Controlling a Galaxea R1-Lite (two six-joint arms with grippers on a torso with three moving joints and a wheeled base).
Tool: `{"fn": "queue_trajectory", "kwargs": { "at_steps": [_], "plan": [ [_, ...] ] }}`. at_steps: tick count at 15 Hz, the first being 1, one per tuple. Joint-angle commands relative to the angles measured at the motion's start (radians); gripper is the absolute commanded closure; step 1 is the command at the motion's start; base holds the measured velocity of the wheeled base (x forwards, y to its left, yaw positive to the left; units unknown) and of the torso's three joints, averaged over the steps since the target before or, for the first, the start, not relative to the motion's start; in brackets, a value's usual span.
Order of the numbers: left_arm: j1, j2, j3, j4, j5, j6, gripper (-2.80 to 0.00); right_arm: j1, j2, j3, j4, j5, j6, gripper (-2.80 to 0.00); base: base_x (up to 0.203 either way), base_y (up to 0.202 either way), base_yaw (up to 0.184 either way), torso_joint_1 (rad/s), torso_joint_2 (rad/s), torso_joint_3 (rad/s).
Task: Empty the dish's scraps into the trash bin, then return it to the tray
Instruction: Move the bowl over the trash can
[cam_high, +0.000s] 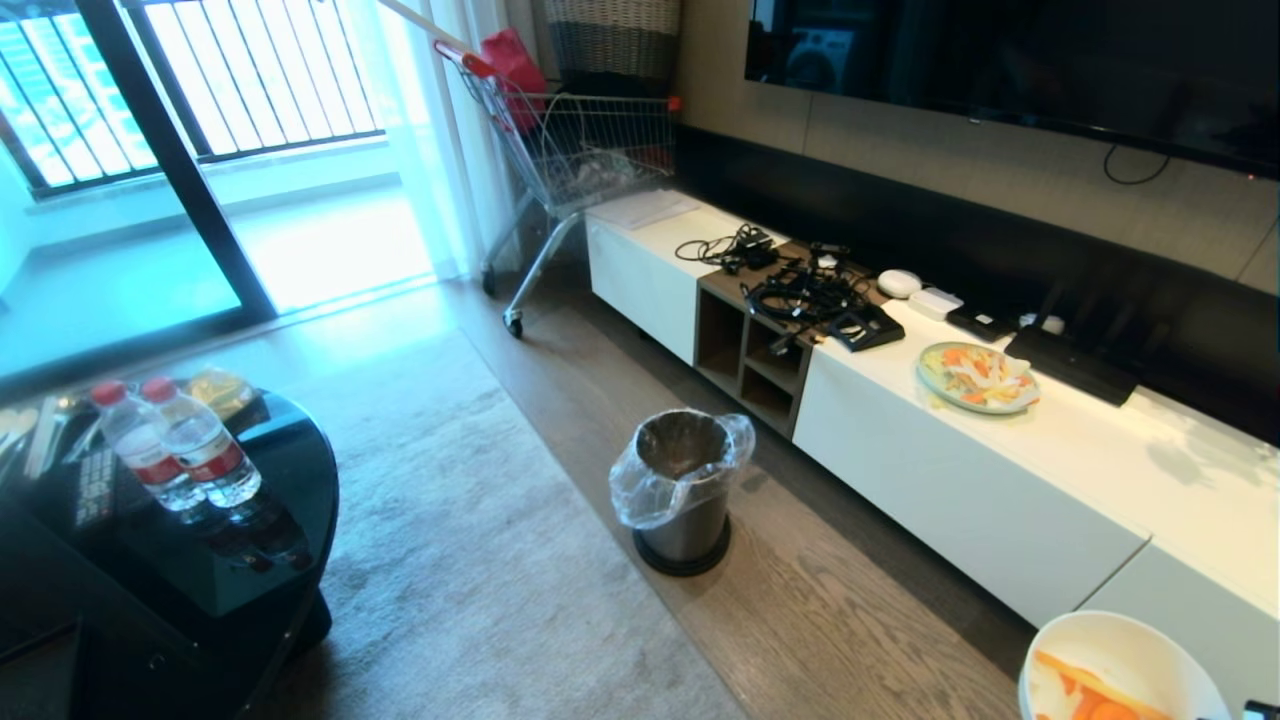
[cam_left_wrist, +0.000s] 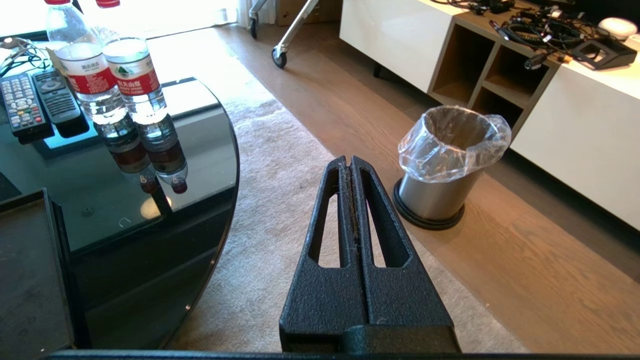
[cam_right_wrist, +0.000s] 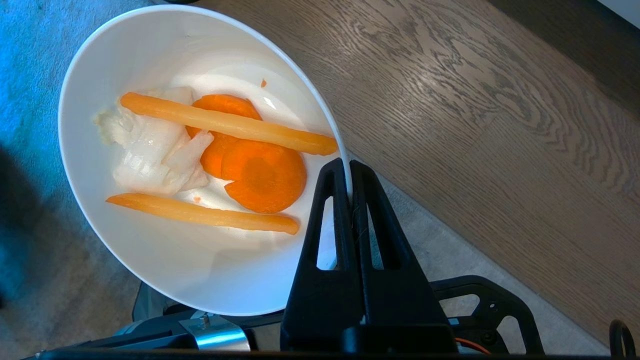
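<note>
The dish (cam_right_wrist: 150, 250), a deep white bowl, hangs above the carpet's edge with my right gripper (cam_right_wrist: 348, 167) shut on its rim. The scraps (cam_right_wrist: 225, 155) lie inside it: orange carrot strips and slices and pale peel. In the head view the dish (cam_high: 1120, 665) shows at the lower right corner. The trash bin (cam_high: 685, 490), brushed metal with a clear liner, stands on the wood floor ahead and to the left of the dish. My left gripper (cam_left_wrist: 348, 161) is shut and empty over the carpet, with the trash bin (cam_left_wrist: 445, 165) beyond it. A corner of the black tray (cam_left_wrist: 25, 270) shows on the table.
A round glossy black table (cam_high: 280, 480) on the left bears two water bottles (cam_high: 175, 450) and remotes (cam_left_wrist: 37, 100). Along the right runs a white cabinet (cam_high: 1000, 480) with a pale-green plate of scraps (cam_high: 977, 377) and cables (cam_high: 800, 290). A shopping cart (cam_high: 580, 150) stands at the back.
</note>
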Motion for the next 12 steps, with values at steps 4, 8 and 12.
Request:
{"fn": "queue_trajectory", "kwargs": {
  "at_steps": [4,8,12],
  "plan": [
    [0.000,0.000,0.000,-0.001,0.000,0.000,0.00,0.003,0.001,0.001,0.001,0.000,0.004,0.00,0.000,0.000,0.000,0.000,0.00,0.000],
    [0.000,0.000,0.000,-0.001,0.000,0.000,0.00,0.003,-0.001,0.006,0.003,0.000,0.005,0.00,0.000,0.000,0.000,0.000,0.00,0.000],
    [0.000,0.000,0.000,-0.001,0.000,0.001,0.00,0.003,0.001,0.006,0.003,0.000,0.005,0.00,0.000,0.000,0.000,0.000,0.00,0.000]
  ]
}}
